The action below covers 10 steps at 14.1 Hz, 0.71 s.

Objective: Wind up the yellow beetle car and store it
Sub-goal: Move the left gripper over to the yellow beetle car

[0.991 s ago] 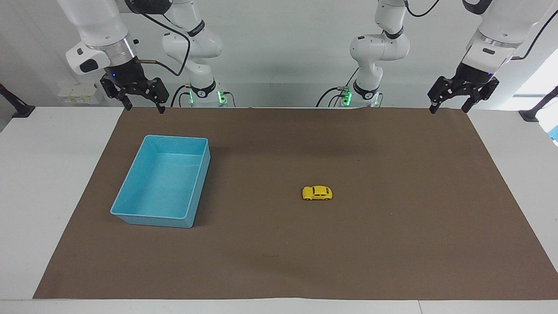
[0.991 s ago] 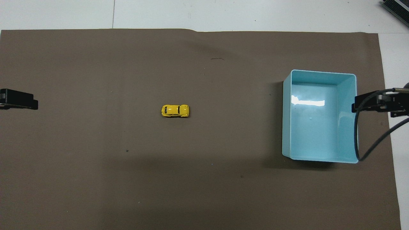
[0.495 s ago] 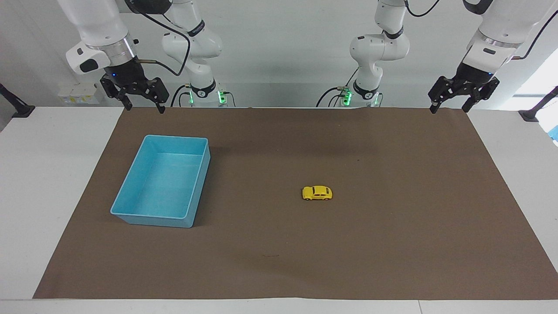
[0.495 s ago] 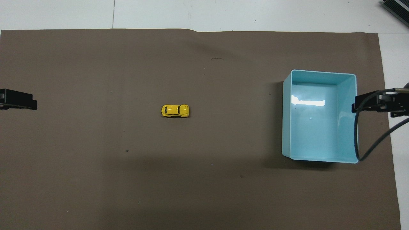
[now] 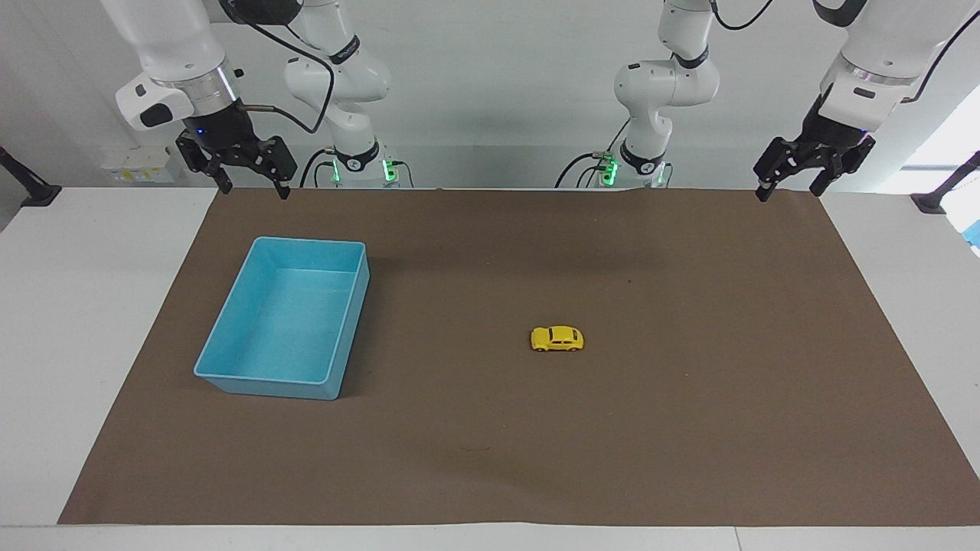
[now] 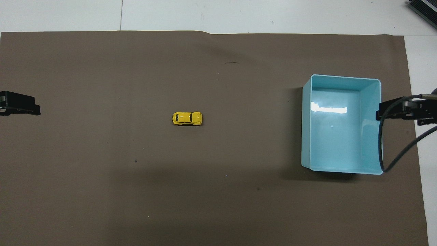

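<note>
While both arms hang raised at opposite ends of the brown mat [image 5: 689, 428], nothing is gripped. Left gripper [image 5: 792, 187] is over the middle of the mat edge at the left arm's end, fingers spread wide, empty. Right gripper [image 5: 253, 187] is over the mat edge just beyond the outer side of the blue bin [image 5: 230, 380], fingers also spread, empty. A black cable runs off the right wrist.

Next in: the blue bin, open-topped, nothing visible inside, toward the right arm's end of the table. Yellow beetle car [image 5: 557, 338] sits on its wheels mid-mat, well apart from the bin, toward the left arm's side of centre, slightly farther from the robots than the bin's middle. Its long axis runs along the table, end to end.

Handling judgement: car looks tiny, light, rigid, with a glossy rounded shell, so likely slippery at the roof. Best hold is probably across the flat door sides, low, between the wheels; a pinch on the curved roof could squirt it out. Free wheels mean it may roll if nudged lengthwise. Winding probably means pressing down and dragging it backward on the mat, so the grip needs downward load. Task not yet started.
</note>
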Each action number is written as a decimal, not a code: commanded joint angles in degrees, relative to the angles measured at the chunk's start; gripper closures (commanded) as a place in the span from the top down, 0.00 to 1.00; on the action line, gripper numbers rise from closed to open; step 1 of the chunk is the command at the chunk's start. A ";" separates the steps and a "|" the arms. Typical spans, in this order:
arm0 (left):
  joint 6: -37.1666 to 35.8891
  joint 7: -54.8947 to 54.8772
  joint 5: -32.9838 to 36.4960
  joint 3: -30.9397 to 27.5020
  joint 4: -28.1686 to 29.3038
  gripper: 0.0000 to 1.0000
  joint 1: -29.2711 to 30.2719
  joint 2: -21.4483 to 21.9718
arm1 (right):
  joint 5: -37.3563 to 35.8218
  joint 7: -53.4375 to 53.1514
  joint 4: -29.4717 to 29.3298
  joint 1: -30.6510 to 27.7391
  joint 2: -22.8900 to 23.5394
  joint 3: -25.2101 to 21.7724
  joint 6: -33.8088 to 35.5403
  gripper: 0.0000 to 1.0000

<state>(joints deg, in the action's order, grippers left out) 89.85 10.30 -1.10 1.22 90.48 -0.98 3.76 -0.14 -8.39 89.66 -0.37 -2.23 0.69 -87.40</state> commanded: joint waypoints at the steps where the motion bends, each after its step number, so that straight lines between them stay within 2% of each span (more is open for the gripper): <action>1: 0.15 5.76 -0.83 0.63 1.19 1.00 1.07 -0.16 | 1.02 1.28 0.43 -0.60 -0.67 0.19 0.30 1.00; 6: 1.38 18.32 -0.92 0.63 4.61 1.00 1.07 -0.25 | 1.02 1.28 0.43 -0.60 -0.67 0.19 0.30 1.00; 10: 4.46 35.02 -1.01 0.63 8.22 1.00 1.07 0.11 | 0.93 1.28 0.43 -0.60 -0.67 0.19 0.30 1.00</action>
<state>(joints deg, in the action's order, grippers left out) 91.93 38.81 -1.15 1.24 96.10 -0.97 2.79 -0.14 -8.39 89.66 -0.37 -2.23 0.69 -87.40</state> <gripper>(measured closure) 0.000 0.000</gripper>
